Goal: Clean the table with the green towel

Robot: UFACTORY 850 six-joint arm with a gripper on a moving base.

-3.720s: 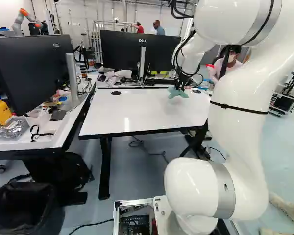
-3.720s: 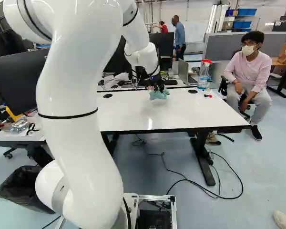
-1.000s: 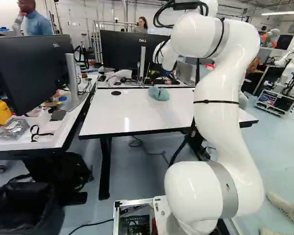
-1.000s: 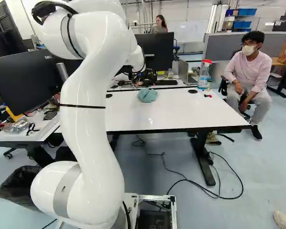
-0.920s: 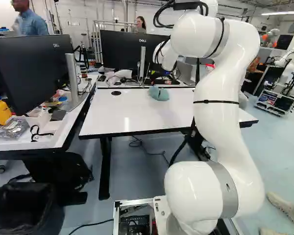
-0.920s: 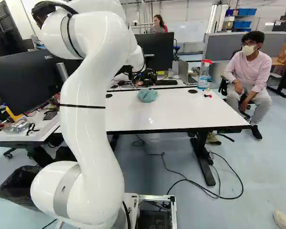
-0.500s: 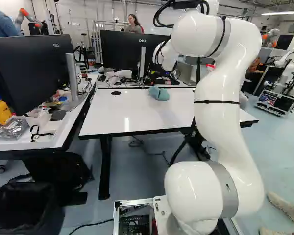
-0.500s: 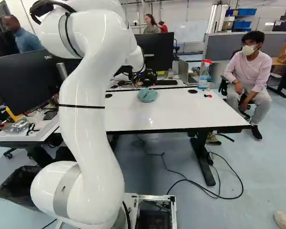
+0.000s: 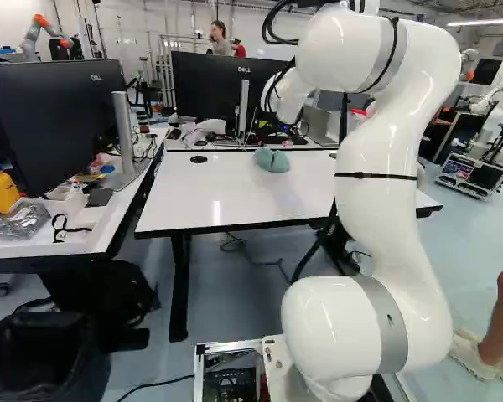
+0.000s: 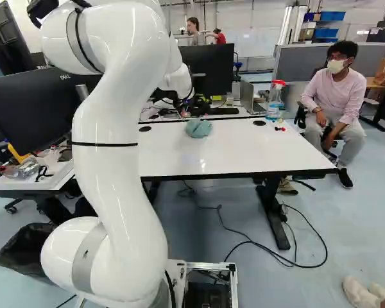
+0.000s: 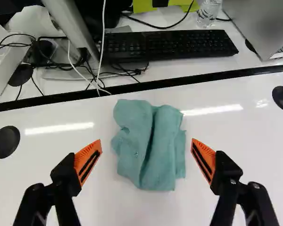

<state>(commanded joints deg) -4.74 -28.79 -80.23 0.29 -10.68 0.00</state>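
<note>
A black monitor [image 9: 54, 126] and a yellow bottle [image 9: 0, 188] stand on a side desk [image 9: 117, 205] at the left of the left base view, above a black bin [image 9: 42, 356] on the floor. A black keyboard [image 11: 170, 44] lies near an open laptop [image 11: 259, 23] in the wrist view, while a spray bottle [image 10: 274, 101] with a red top stands upright nearby in the right base view. Black cable [image 10: 317, 237] loops across the floor.

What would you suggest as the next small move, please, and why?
I would probably lower the orange-padded black gripper toward the crumpled green cloth towel: its fingers stand open to either side, and the towel lies ungripped on the glossy white tabletop.
</note>
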